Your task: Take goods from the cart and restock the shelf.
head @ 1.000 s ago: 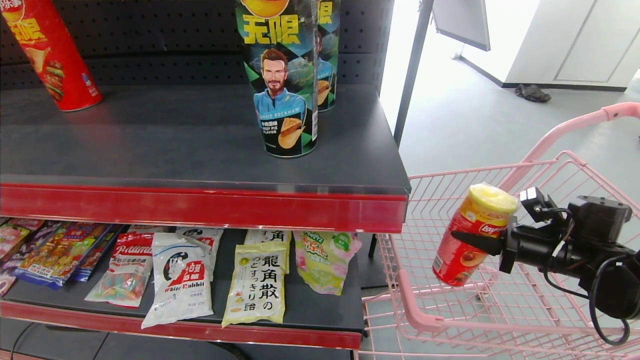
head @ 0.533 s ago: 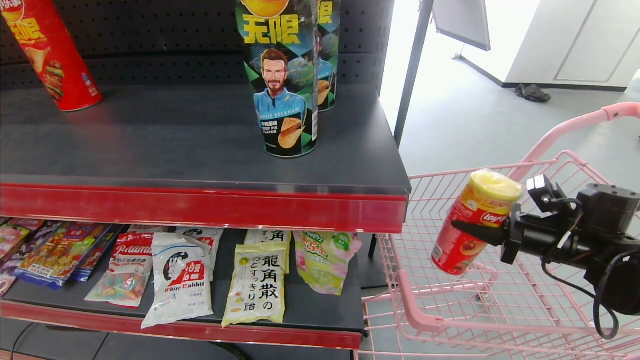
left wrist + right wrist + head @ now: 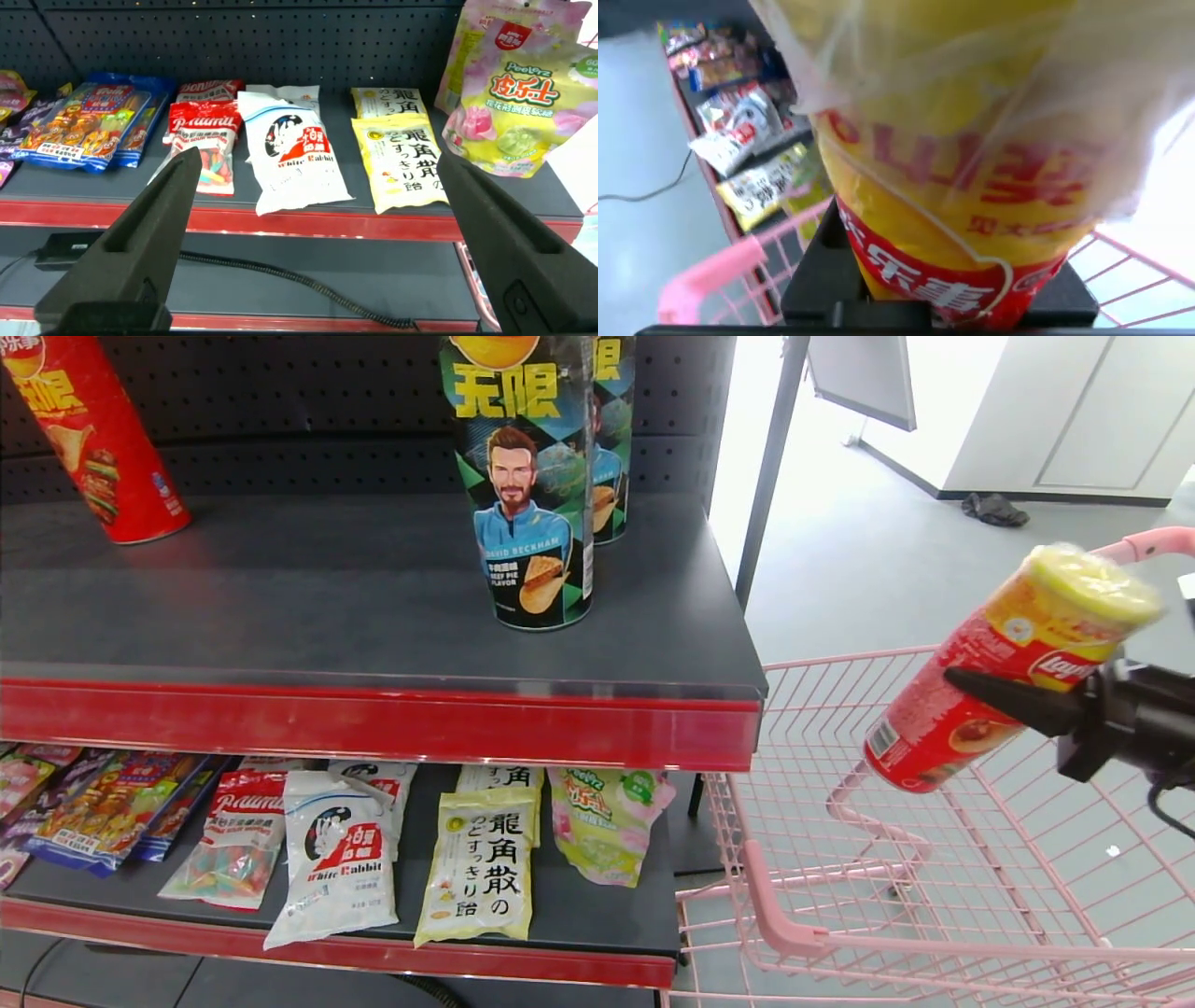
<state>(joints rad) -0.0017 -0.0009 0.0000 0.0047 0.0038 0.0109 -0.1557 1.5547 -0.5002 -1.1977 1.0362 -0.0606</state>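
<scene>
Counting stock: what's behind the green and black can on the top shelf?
A second matching can stands behind the front can; just its right side shows, the rest is covered. Pegboard wall beyond.

- Two dark chip cans (image 3: 527, 485) (image 3: 611, 439) are counted on the upper shelf (image 3: 280, 597).
- One red can (image 3: 93, 439) is counted there.
- One red-and-yellow can (image 3: 1027, 635) is counted.
- One pink cart (image 3: 761, 896) is counted.

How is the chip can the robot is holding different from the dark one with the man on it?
The held can is red and yellow; the dark can is black and green. The held can tilts in the right gripper above the cart; the dark can stands upright on the top shelf. Both are round tubes.
</scene>
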